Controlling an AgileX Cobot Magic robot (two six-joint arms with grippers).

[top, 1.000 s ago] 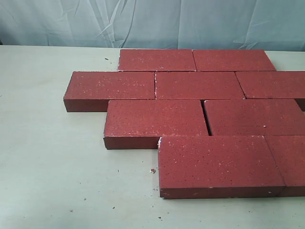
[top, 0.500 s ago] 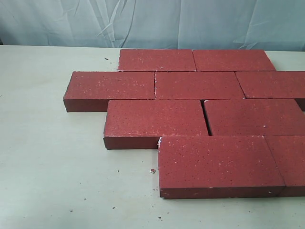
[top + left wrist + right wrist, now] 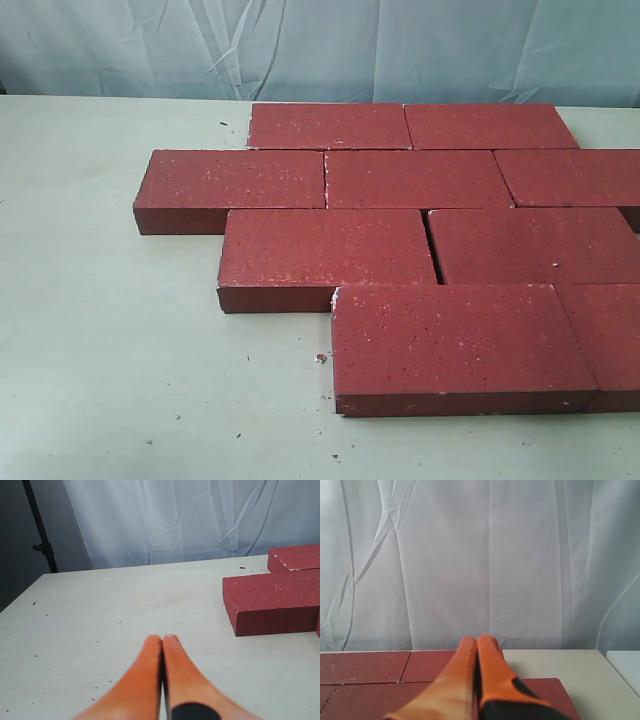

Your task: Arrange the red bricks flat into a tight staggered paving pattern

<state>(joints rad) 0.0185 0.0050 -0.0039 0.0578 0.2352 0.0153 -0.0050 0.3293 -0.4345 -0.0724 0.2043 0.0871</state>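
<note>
Several red bricks [image 3: 415, 178] lie flat on the pale table [image 3: 110, 350] in four offset rows, with a narrow gap between the two bricks of the third row. Neither gripper shows in the exterior view. In the left wrist view my left gripper [image 3: 162, 639] hangs shut and empty above bare table, to the side of the red bricks [image 3: 272, 602]. My right gripper [image 3: 477, 640] is also shut and empty, held above the red bricks [image 3: 365, 667] near the paving's far corner.
A wrinkled white curtain [image 3: 320, 45] hangs behind the table. A black stand pole [image 3: 40, 530] rises beyond the table's left corner. Small crumbs [image 3: 321, 357] lie on the table by the nearest brick. The table's right edge [image 3: 620, 672] runs close to the bricks.
</note>
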